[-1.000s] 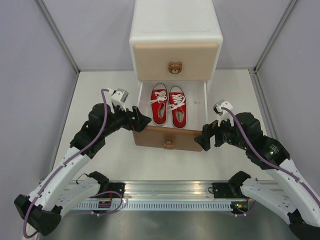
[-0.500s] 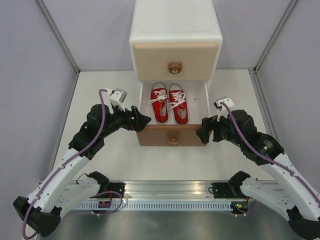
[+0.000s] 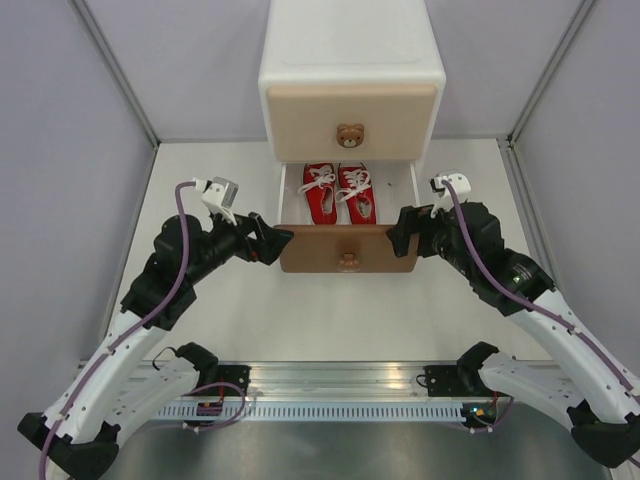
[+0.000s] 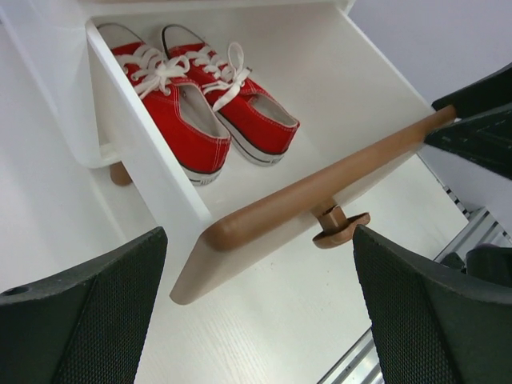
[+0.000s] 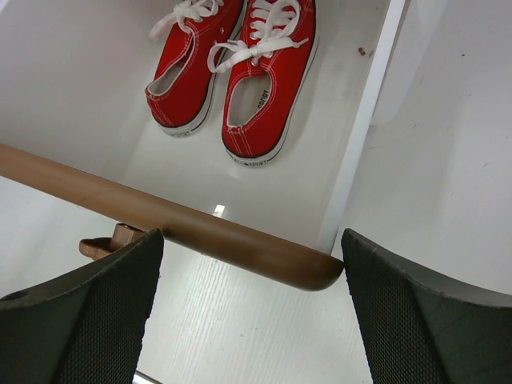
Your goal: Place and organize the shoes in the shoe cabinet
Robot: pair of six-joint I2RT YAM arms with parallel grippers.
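The white shoe cabinet (image 3: 350, 50) stands at the back, its upper beige drawer (image 3: 350, 112) shut. Its lower drawer with the brown front (image 3: 347, 249) is partly pulled out and holds the red pair of shoes (image 3: 338, 190), side by side, toes inward; they also show in the left wrist view (image 4: 200, 104) and the right wrist view (image 5: 232, 80). The orange pair is out of view. My left gripper (image 3: 283, 241) is open at the brown front's left end. My right gripper (image 3: 397, 238) is open at its right end. Both are empty.
The drawer's bear-shaped knob (image 3: 347, 262) sticks out toward me, also seen from the side in the left wrist view (image 4: 340, 226). A metal rail (image 3: 340, 385) runs along the near edge. Grey walls close in the left, right and back.
The lower drawer has slid back into the cabinet by about a quarter, so less of the red shoes shows. My right gripper has moved forward with the brown front.
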